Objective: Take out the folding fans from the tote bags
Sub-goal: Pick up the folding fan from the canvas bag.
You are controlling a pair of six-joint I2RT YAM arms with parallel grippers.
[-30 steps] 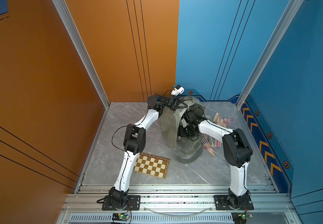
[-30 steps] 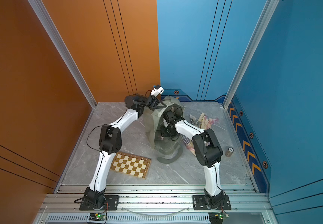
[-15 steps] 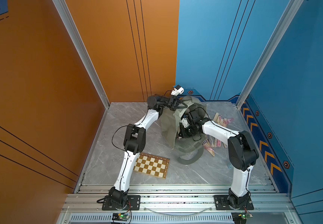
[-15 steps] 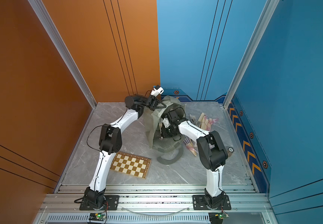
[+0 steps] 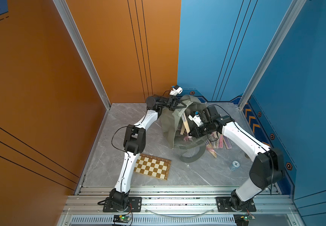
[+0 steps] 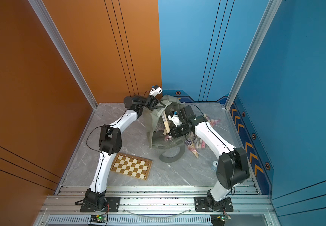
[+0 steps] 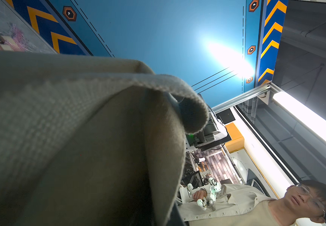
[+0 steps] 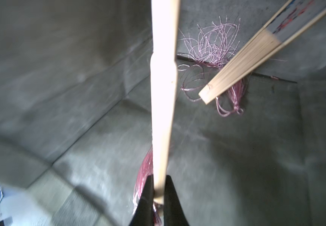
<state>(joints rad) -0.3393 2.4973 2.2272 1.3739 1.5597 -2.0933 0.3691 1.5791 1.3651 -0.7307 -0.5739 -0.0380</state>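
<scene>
The olive tote bag [image 5: 168, 125] sits toward the far middle of the grey tabletop [image 5: 119, 148], with its mouth facing right. The left fingers [image 5: 182, 106] are closed on the bag's far rim and hold it lifted. In the left wrist view the bag's fabric fills most of the picture and hides the fingertips.

The right fingers [image 8: 148, 195] reach into the mouth and are clamped tight on the end of the held fan [image 8: 163, 97]. Its pale bamboo guard runs straight away from them, and a pink tassel [image 8: 144, 176] is bunched beside the grip. In both top views the held fan [image 5: 185, 123] [image 6: 167, 125] shows as a pale stick inside the opening.

A second fan [image 8: 240, 66] lies deeper inside the bag, against a fabric seam, with its own tassel spread around its end.

Several loose fans [image 5: 221, 141] lie on the tabletop just right of the bag, partly under the right arm. 1 strap handle [image 5: 188, 160] curls on the tabletop on the bag's near side.

A chessboard [image 5: 152, 166] lies near and to the left, well apart from the bag. A small round token [image 5: 234, 166] marked 10 lies near and to the right.
</scene>
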